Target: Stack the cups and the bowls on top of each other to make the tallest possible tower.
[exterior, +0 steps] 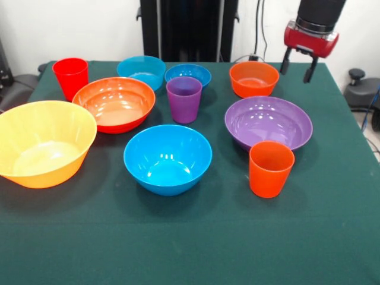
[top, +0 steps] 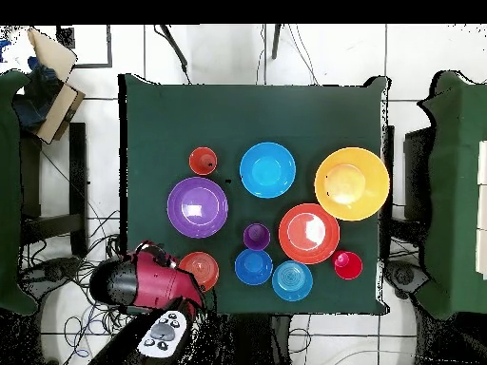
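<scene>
All cups and bowls stand apart and upright on the green table [exterior: 332,237]; nothing is stacked. The red cup [exterior: 70,76], small teal bowl [exterior: 141,71], small blue bowl [exterior: 187,74] and small orange bowl [exterior: 254,79] line the far side. The purple cup [exterior: 184,99] stands mid-table beside the large orange-red bowl [exterior: 114,104]. The large yellow-orange bowl [exterior: 43,142] is at the left, the medium blue bowl [exterior: 168,158] in the middle, and the wide purple bowl [exterior: 268,123] and orange cup [exterior: 271,168] at the right. My gripper [exterior: 297,66] hangs open and empty above the far right corner, right of the small orange bowl.
In the overhead view the arm's red head [top: 143,280] sits at the table's lower left corner, partly over the small orange bowl [top: 202,273]. Cables lie on the floor around the table. The pedestal [exterior: 189,29] stands behind the far edge.
</scene>
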You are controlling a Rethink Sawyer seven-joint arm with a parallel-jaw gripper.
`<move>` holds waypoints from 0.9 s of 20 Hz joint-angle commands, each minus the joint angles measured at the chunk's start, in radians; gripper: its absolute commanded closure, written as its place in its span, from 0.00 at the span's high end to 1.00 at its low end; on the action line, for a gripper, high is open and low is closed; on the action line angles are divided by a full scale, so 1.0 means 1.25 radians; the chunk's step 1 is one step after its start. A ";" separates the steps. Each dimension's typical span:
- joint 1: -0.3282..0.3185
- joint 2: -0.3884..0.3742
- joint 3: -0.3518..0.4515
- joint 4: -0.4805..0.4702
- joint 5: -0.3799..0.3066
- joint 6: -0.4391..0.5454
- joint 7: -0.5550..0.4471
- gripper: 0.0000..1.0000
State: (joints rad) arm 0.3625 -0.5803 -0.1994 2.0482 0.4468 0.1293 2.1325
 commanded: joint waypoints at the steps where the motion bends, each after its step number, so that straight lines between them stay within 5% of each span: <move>1: 0.013 0.058 -0.042 -0.071 0.037 0.089 0.161 1.00; 11: 0.022 0.073 -0.037 -0.079 0.048 0.068 0.173 1.00; 18: -0.021 0.073 0.036 -0.036 0.046 -0.013 0.171 1.00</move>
State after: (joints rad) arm 0.3733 -0.5447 -0.2810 2.0164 0.4607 0.1558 2.1325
